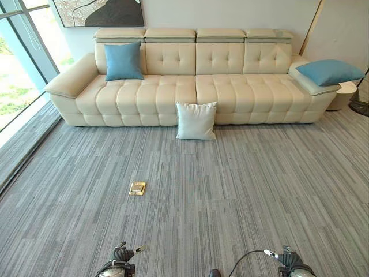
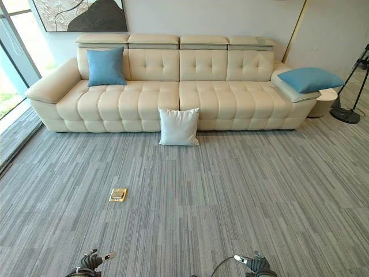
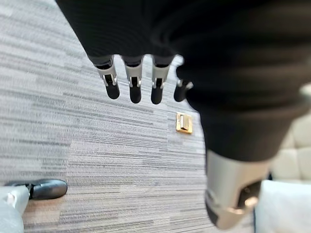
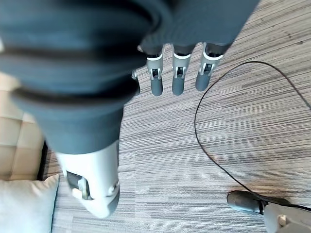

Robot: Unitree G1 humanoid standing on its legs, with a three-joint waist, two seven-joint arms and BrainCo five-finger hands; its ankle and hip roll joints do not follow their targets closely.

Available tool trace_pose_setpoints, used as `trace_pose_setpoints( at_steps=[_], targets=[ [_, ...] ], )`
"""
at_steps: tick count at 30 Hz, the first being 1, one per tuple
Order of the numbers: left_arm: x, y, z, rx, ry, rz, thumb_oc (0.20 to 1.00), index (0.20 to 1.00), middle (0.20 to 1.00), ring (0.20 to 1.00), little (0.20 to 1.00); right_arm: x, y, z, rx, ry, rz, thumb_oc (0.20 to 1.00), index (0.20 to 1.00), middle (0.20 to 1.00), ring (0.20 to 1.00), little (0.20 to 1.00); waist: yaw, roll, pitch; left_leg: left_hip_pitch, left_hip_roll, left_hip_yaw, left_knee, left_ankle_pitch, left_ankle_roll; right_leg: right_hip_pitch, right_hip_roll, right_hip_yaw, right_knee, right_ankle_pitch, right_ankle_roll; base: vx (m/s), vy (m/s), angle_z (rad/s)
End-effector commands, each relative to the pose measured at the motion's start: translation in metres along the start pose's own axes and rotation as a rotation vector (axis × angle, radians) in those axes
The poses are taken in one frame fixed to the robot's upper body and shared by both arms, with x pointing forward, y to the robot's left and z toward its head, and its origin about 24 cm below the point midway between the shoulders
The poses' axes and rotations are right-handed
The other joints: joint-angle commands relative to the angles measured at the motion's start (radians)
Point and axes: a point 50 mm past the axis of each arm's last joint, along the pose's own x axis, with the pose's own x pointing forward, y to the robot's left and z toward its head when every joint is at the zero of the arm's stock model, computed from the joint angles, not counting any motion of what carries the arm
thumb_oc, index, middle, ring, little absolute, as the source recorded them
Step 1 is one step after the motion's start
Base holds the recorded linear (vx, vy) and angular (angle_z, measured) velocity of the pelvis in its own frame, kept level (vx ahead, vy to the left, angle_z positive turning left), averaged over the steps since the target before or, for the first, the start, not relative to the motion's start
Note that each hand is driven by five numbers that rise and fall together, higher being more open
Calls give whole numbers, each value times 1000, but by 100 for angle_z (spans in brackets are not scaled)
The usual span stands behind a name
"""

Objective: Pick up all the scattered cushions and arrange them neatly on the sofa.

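Robot hands empty; white cushion upright.

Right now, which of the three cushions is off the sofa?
The pale white cushion, standing on the carpet against the sofa's front. Both blue cushions are on it: one on the seat, one on the armrest.

We are looking at a lounge or living room: a long cream tufted sofa against a white wall, a framed artwork above it, striped grey carpet with a brass floor socket, and floor-to-ceiling windows at the left.
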Motion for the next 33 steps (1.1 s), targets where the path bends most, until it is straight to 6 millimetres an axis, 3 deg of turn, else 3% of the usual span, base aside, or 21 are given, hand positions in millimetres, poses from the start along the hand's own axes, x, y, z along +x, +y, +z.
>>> trace_pose_setpoints(
  at_steps=[1,16,26,29,33],
  targets=[
    [3,-15,19,-6,-48,-35,1000,1000,1000,1000,1000,6,-8,23,17,-56,-38,1000,1000,1000,1000,1000,-3,29,26,24,-3,70,1,-84,-33,83,-11,-3,1,-207,81,0,0,0],
    [2,-15,11,-26,-22,-52,1000,1000,1000,1000,1000,5,-7,11,-16,-14,-21,1000,1000,1000,1000,1000,1,26,36,14,-7,64,1,-82,-29,71,-11,8,1,-202,83,0,0,0],
    [4,-14,28,-42,-73,-32,1000,1000,1000,1000,1000,6,-3,36,-33,-96,-14,1000,1000,1000,1000,1000,5,18,93,-65,-14,60,1,-60,-15,-5,-16,9,1,-173,86,-30,39,-3],
    [5,-14,32,-40,-80,-28,1000,1000,1000,1000,1000,7,-1,40,-111,-111,-14,1000,1000,1000,1000,1000,11,13,109,-90,-19,55,1,-53,-7,-23,-22,-4,1,-167,88,20,106,1],
    [8,-13,49,-25,-122,-13,1000,1000,1000,1000,1000,8,2,48,-142,-126,-7,1000,1000,1000,1000,1000,8,13,158,-128,-32,36,1,-46,29,-192,-42,6,282,-232,93,-38,169,9]
  ],
)
